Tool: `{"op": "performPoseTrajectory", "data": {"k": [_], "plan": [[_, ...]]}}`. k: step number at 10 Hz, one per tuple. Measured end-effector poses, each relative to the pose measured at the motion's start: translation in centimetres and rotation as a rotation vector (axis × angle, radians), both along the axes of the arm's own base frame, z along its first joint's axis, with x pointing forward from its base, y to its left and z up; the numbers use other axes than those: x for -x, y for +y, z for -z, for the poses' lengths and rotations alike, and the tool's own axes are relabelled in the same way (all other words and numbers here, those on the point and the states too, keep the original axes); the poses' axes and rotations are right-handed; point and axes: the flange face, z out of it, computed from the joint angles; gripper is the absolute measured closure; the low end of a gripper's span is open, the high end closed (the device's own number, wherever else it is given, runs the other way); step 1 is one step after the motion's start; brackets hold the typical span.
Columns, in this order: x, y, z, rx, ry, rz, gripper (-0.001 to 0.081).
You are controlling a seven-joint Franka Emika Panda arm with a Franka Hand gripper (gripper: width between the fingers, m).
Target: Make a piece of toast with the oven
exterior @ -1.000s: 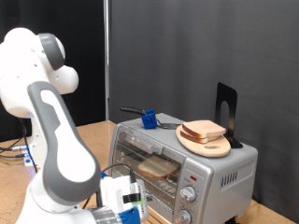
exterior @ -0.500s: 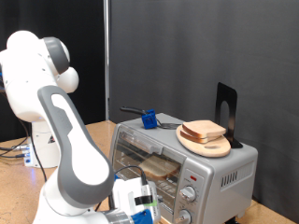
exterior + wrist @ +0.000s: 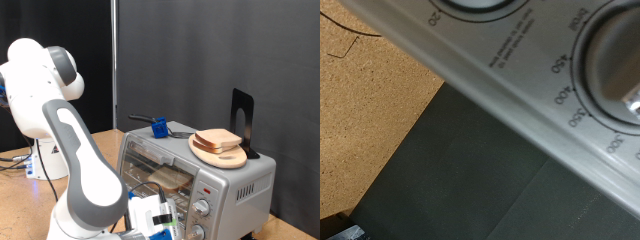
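The silver oven (image 3: 235,185) stands on the wooden table at the exterior view's lower right. One pale piece of toast (image 3: 170,178) lies inside it on the wire rack. My gripper (image 3: 160,222) is low at the oven's front, just left of the two knobs (image 3: 205,198); its fingers do not show clearly. The wrist view is very close on the oven's control panel (image 3: 520,90), with a temperature knob (image 3: 615,65) ringed by numbers and the edge of a second knob (image 3: 480,6). No fingers show in the wrist view.
A round wooden board (image 3: 217,154) with a stack of bread slices (image 3: 218,140) sits on the oven's top, beside a black stand (image 3: 242,120) and a black-handled tool (image 3: 158,126). Wooden tabletop (image 3: 370,100) lies beneath. My white arm (image 3: 60,130) fills the left.
My arm has swung to the exterior view's right, carrying the gripper along the oven's front towards the knobs. The toast and the stack have not moved.
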Motion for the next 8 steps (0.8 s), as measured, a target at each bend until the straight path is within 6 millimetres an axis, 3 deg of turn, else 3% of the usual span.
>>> {"op": "performPoseTrajectory", "data": {"k": [8], "plan": [[-0.3, 3.6, 0.9, -0.016, 0.005, -0.038, 0.0124]]}}
